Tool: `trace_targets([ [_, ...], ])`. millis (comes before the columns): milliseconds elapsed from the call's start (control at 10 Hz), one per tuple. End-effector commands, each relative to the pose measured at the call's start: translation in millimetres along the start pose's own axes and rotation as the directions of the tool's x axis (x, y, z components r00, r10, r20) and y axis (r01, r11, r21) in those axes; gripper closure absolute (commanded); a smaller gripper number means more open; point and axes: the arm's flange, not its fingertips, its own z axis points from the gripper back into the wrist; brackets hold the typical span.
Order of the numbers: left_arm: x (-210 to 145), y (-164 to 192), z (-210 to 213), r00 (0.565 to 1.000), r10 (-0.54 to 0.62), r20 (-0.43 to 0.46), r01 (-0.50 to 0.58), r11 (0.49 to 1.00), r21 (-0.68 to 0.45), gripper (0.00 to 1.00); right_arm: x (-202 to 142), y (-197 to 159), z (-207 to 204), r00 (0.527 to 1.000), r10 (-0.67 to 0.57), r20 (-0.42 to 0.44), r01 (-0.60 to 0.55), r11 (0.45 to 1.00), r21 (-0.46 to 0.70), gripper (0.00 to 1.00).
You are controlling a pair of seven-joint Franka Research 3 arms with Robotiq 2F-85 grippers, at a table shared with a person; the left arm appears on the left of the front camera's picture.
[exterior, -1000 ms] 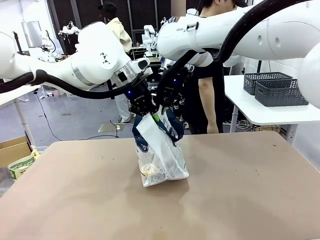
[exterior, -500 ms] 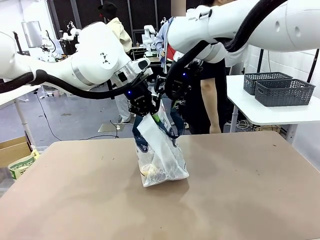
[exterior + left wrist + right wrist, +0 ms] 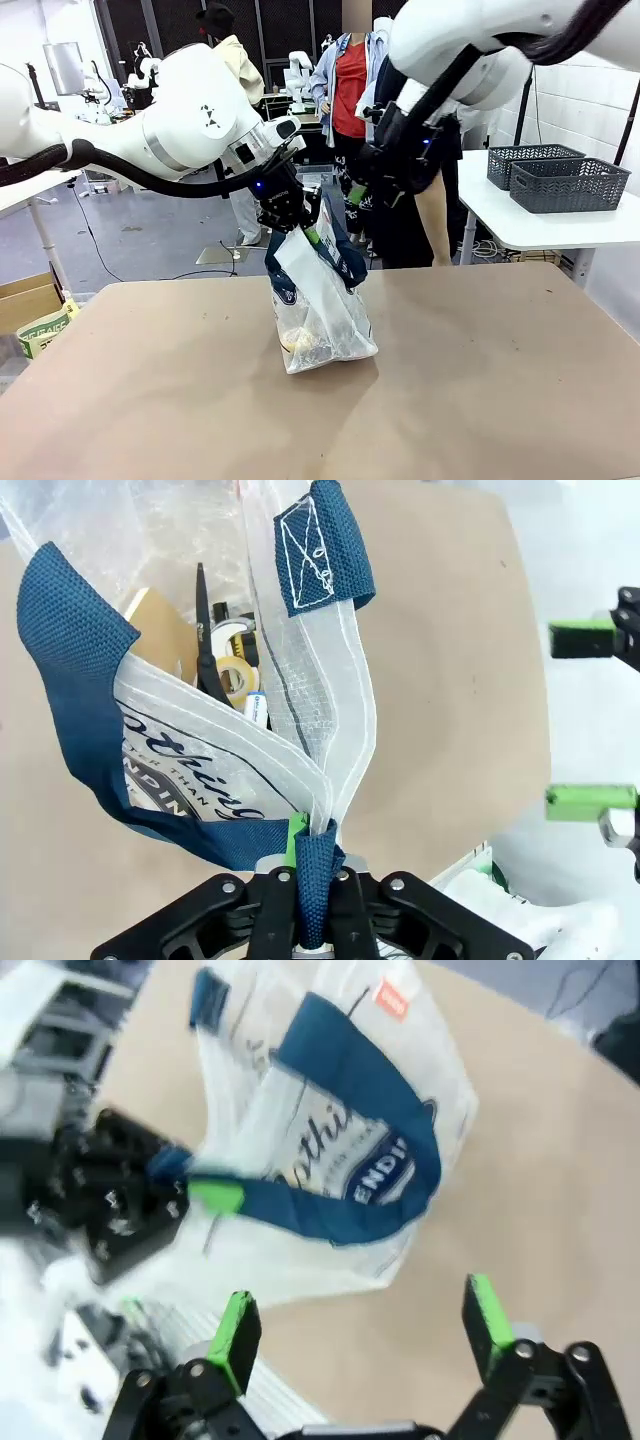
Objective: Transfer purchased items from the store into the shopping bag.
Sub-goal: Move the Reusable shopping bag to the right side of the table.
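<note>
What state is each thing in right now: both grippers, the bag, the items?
left gripper: shut on the shopping bag's navy strap handle.
right gripper: open, empty, off the bag.
shopping bag: standing on the table, mouth open, held up by one handle.
scissors, brown pad, yellow round piece: inside the bag.

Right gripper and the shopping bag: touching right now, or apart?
Apart. In the right wrist view the right gripper has its jaws wide open with bare table between them and the shopping bag; the front view shows it lifted clear.
</note>
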Motion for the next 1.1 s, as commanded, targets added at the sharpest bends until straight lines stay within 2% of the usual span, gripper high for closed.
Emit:
trace_targets([
  [0, -2.1, 0.4, 3.6, 1.0, 0.007, -0.003, -0.007, 1.0, -0.005, 1.0, -45.5, 0.3, 9.8, 0.961, 0.268, 0.068, -0.269, 0.963, 0.007, 0.0],
  [100, -2.1, 0.4, 3.6, 1.0, 0.007, -0.003, -0.007, 1.0, -0.005, 1.0, -59.0, 0.0, 10.0, 0.911, 0.405, 0.075, -0.401, 0.914, -0.059, 0.0],
  [200, -2.1, 0.4, 3.6, 1.0, 0.007, -0.003, -0.007, 1.0, -0.005, 1.0, -65.6, 0.0, 13.2, 0.868, 0.487, 0.097, -0.483, 0.874, -0.059, 0.0],
  [400, -2.1, 0.4, 3.6, 1.0, 0.007, -0.003, -0.007, 1.0, -0.005, 1.0, -69.9, -11.2, 15.9, 0.834, 0.506, 0.22, -0.496, 0.862, -0.105, 0.0],
  [500, -2.1, 0.4, 3.6, 1.0, 0.007, -0.003, -0.007, 1.0, -0.005, 1.0, -72.4, -16.3, 16.5, 0.838, 0.486, 0.247, -0.477, 0.873, -0.097, 0.0],
  [600, -2.1, 0.4, 3.6, 1.0, 0.007, -0.003, -0.007, 1.0, -0.005, 1.0, -67.0, -16.6, 10.1, 0.85, 0.475, 0.227, -0.472, 0.879, -0.07, 0.0],
  [700, -0.1, -0.2, 0.1, 1.0, 0.0, 0.0, 0.0, 1.0, 0.0, 1.0, -61.0, -10.7, 26.4, 0.852, 0.496, 0.171, -0.48, 0.868, -0.126, 0.0],
  [1000, 32.4, 1.6, 37.6, 0.993, 0.014, -0.115, 0.011, 0.976, 0.217, 1.0, -61.0, -10.7, 26.4, 0.852, 0.496, 0.171, -0.48, 0.868, -0.126, 0.0],
])
